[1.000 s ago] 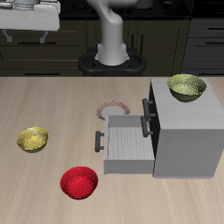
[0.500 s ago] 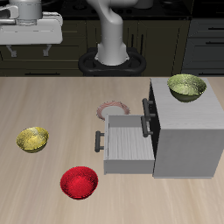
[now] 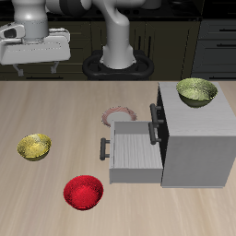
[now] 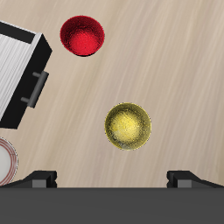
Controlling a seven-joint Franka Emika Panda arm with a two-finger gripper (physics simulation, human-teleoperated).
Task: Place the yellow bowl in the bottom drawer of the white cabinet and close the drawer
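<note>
Table: yellow bowl, red bowl, white cabinet

Arm raised high – tool pointing down, fingers spread, empty

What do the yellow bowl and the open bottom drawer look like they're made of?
Yellow bowl: probably glazed ceramic, judging by the speckled, faintly shiny inside; being a render, it stays uncertain. Bottom drawer: matte light-grey panels, painted metal or laminate, with a dark bar handle.

Bare counter surrounds the yellow bowl at the frame's left. The red bowl sits well apart below, and the bottom drawer stands open at centre, unobstructed above.
</note>
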